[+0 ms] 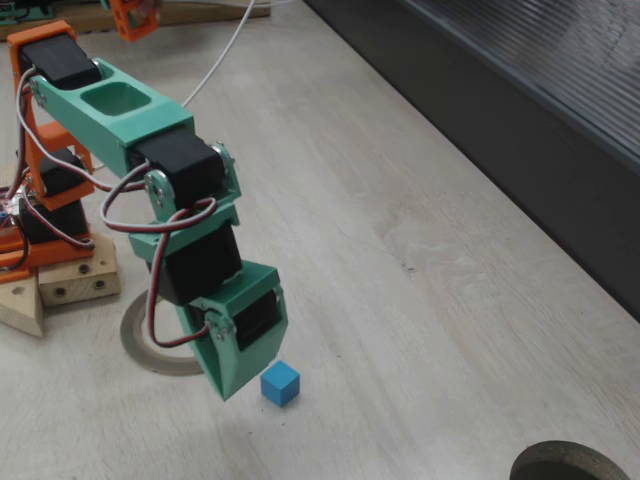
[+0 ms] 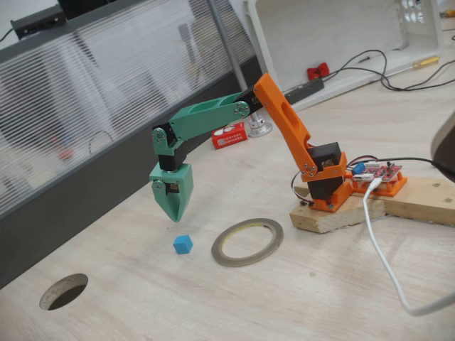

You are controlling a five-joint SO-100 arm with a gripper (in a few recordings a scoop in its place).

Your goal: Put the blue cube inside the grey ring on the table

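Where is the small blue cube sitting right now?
In both fixed views the small bright-blue cube lies on the pale wood-grain table, just below the green end effector, outside and beside the thin flat grey ring.

Bare table (image 2: 298, 298) lies open around the blue cube (image 2: 183, 244); the grey ring (image 2: 247, 241) sits just beside it; the gripper (image 2: 173, 213) hangs above, apart; the wooden base block (image 2: 334, 217) crowds the ring's far side.

Green end effector (image 2: 175, 215) pointing down, jaws seemingly together, forearm level, orange upper arm raised
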